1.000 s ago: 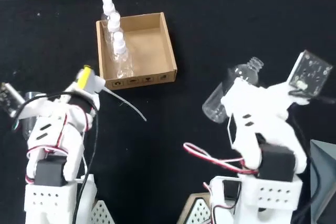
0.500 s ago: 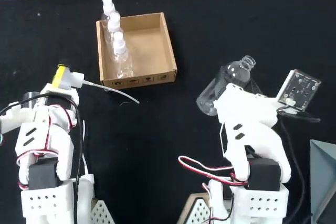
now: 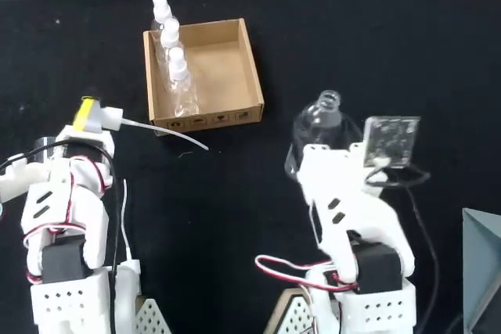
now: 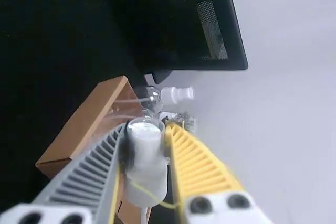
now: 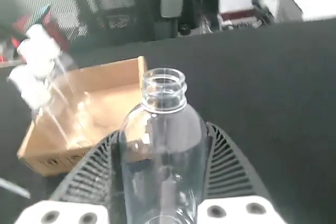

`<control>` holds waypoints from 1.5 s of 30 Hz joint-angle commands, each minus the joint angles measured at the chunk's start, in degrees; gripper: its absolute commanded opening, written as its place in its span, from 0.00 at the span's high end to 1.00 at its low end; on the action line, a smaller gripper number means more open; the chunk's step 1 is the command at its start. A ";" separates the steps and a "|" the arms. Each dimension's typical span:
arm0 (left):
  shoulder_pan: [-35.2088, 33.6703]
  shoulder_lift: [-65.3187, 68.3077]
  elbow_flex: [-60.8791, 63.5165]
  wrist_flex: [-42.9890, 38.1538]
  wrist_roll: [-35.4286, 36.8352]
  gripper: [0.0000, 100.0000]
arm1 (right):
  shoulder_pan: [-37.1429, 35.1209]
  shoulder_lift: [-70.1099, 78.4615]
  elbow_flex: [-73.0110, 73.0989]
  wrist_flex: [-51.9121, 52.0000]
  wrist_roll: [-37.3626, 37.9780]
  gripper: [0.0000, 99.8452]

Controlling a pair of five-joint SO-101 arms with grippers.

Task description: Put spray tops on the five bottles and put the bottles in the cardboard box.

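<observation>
1. The left gripper (image 4: 146, 129) has its jaws clenched on a spray top (image 3: 99, 117), held just beside the front corner of the cardboard box (image 3: 205, 120) on this arm's side.
2. The right gripper (image 5: 161, 145) grasps an open bottle (image 3: 317, 127) by its body, in front of the box's opposite corner and apart from it. The neck is free.
3. I judge the next step is joining them in front of the box. Guide the tip of the thin tube (image 3: 171, 135) into the neck first, then line up the cap before twisting.
4. The tube is curved and may catch on the rim of the neck.
5. 3 capped bottles (image 3: 178, 76) lie along the box wall on the left arm's side.
6. The tube runs close to the box's front wall. I cannot tell if it touches, but a careless sweep could snag it.
</observation>
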 commanded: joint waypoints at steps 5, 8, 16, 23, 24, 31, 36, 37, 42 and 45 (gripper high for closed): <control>-3.56 -1.14 -1.71 -2.64 3.78 0.97 | -5.19 -7.43 7.34 -7.56 8.09 0.99; -3.56 -1.85 -1.10 -4.48 3.78 0.97 | -6.24 -10.86 11.38 -10.55 12.31 0.99; -3.38 -6.33 -1.19 -4.57 3.69 0.97 | -6.51 -22.02 18.42 -11.96 19.69 0.99; -3.03 -12.66 -2.42 -6.77 3.43 0.97 | -9.32 -22.64 20.00 -11.69 19.69 0.99; -3.03 -13.54 -2.33 -7.74 3.43 0.97 | -9.85 -22.64 20.00 -11.60 19.69 0.99; -3.03 -17.93 0.13 -8.62 5.19 0.97 | -10.99 -22.73 22.55 -12.04 25.85 0.99; -3.03 -18.81 2.24 -8.70 6.95 0.97 | -14.68 -22.73 26.42 -16.00 30.59 0.99; -2.95 -18.81 2.33 -8.70 6.95 0.97 | -15.12 -22.73 27.21 -16.79 31.21 0.99; 0.13 -18.81 2.51 -8.44 6.77 0.97 | -15.47 -22.73 29.58 -19.69 33.41 0.99; 1.80 -18.81 2.51 -8.44 6.68 0.97 | -15.56 -22.73 29.85 -19.96 33.41 0.99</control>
